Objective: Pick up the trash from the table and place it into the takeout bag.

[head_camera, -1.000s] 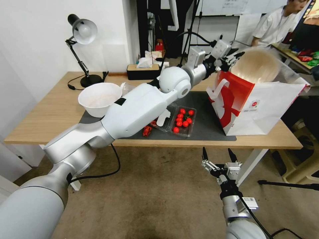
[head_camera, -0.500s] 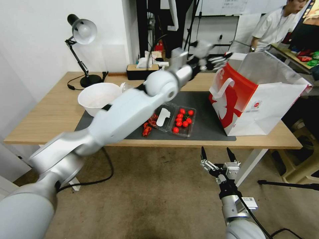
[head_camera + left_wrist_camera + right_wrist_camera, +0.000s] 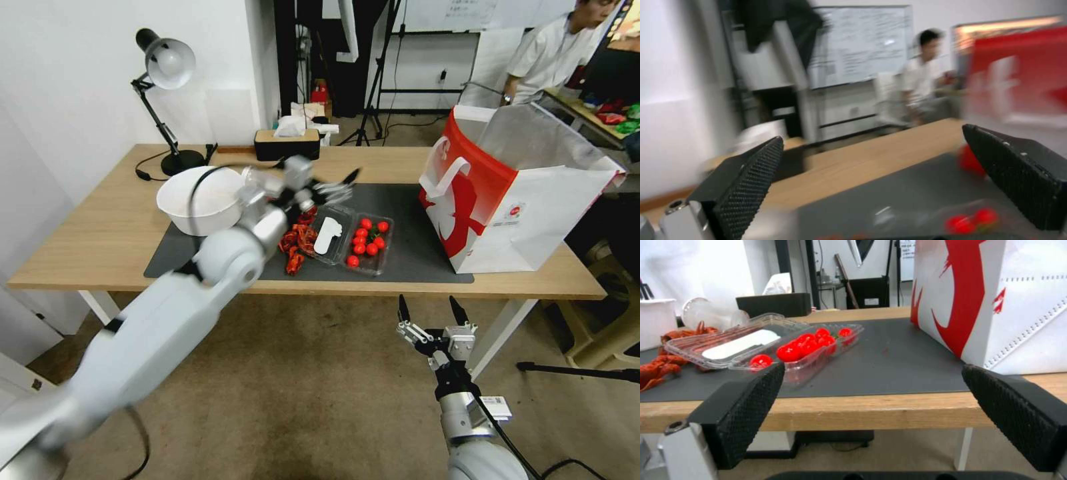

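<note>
Left claw (image 3: 333, 187), spread wide and empty, hovers just behind the clear tray (image 3: 328, 233); tray's long axis runs front to back; right claw (image 3: 430, 319) open, off the table (image 3: 87, 247).

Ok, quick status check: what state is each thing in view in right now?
Left gripper: open, empty, above the mat.
Right gripper: open, empty, below the table edge.
Takeout bag: upright, mouth open.
Clear clamshell box: lid open, red tomatoes inside.
White bowl: upright.
Red crayfish shells: loose on the mat.
Desk lamp: upright.
</note>
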Controlling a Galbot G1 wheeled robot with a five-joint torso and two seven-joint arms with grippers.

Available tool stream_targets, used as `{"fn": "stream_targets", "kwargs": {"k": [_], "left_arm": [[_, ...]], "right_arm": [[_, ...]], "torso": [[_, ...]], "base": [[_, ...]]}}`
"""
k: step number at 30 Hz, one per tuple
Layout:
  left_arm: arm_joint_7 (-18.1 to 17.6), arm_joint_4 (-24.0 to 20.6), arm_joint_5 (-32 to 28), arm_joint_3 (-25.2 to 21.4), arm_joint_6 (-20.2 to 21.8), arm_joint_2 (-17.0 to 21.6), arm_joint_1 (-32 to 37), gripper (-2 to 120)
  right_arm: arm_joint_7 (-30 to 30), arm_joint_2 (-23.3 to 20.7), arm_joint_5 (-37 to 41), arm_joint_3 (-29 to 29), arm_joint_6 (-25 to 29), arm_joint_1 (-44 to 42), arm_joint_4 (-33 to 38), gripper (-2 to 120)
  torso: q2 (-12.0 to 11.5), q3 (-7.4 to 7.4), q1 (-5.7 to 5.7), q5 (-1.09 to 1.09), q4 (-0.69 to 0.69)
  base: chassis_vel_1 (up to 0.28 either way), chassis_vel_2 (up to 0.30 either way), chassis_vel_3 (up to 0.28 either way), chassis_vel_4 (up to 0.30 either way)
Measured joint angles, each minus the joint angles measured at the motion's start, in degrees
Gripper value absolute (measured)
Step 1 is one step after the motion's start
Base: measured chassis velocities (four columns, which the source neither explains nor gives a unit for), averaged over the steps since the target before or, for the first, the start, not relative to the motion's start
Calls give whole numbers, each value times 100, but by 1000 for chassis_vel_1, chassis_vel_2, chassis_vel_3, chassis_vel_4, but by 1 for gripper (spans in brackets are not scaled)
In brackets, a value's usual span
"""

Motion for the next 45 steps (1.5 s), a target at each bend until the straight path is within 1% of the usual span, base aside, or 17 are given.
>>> {"fn": "stream_targets", "kwargs": {"k": [1,2,3,4,7,8,11,13,14,15,16,18,19,20,23,28,45], "left_arm": [[0,0,0,0,0,0,0,100],[-77,-163,175,-351,27,20,466,100],[-120,-326,363,-744,37,3,1063,100],[-120,-326,363,-744,37,3,1063,100],[-165,-738,650,-1610,-86,-272,2346,100],[-165,-738,650,-1610,-86,-272,2346,100],[-179,-975,1146,-2229,-464,-662,3331,100],[-169,-997,1265,-2344,-590,-752,3572,100],[-155,-998,1415,-2486,-786,-869,3873,100],[-137,-968,1581,-2641,-1056,-1016,4230,100],[-137,-968,1581,-2641,-1056,-1016,4230,100],[-108,-913,1702,-2774,-1333,-1151,4559,100],[-68,-872,1760,-2840,-1518,-1242,4750,100],[-68,-872,1760,-2840,-1518,-1242,4750,100],[103,-721,1819,-2883,-1882,-1426,5013,100],[315,-461,1836,-2854,-2112,-1542,4996,100],[358,-320,1656,-2783,-2075,-1562,4827,100]], "right_arm": [[0,0,0,0,0,0,0,100],[-11,-11,-3,0,0,-10,20,100],[-19,-27,-4,2,0,-31,35,100],[-19,-27,-4,2,0,-31,35,100],[-36,-57,-11,23,5,-81,112,100],[-36,-57,-11,23,5,-81,112,100],[-39,-96,-20,41,35,-123,158,100],[-41,-110,-20,47,40,-135,169,100],[-48,-139,-20,59,45,-158,200,100],[-65,-168,-12,92,66,-190,231,100],[-65,-168,-12,92,66,-190,231,100],[-109,-194,3,129,99,-225,245,100],[-149,-201,17,149,124,-247,245,100],[-149,-201,17,149,124,-247,245,100],[-259,-205,41,184,196,-294,165,100],[-407,-211,126,209,410,-307,35,100],[-510,-166,212,259,494,-303,-107,100]], "torso": [[0,0,0,0,0],[0,0,0,4,-1],[0,0,0,-1,0],[0,0,0,-1,0],[0,0,-1,2,1],[0,0,-1,2,1],[0,0,0,2,-2],[0,0,0,2,-1],[0,0,-1,2,2],[0,-1,-1,2,-1],[0,-1,-1,2,-1],[0,0,0,-1,0],[0,0,0,4,0],[0,0,0,4,0],[0,0,0,2,-1],[0,1,0,1,-2],[-1,1,0,1,-1]], "base": [[0,0,0,0],[0,0,0,0],[0,0,0,0],[0,0,0,0],[0,0,0,0],[0,0,0,0],[0,0,0,0],[0,0,0,0],[0,0,0,0],[0,0,0,0],[0,0,0,0],[0,0,0,0],[0,0,0,0],[0,0,0,0],[0,0,0,0],[0,0,0,0],[0,0,0,0]]}}
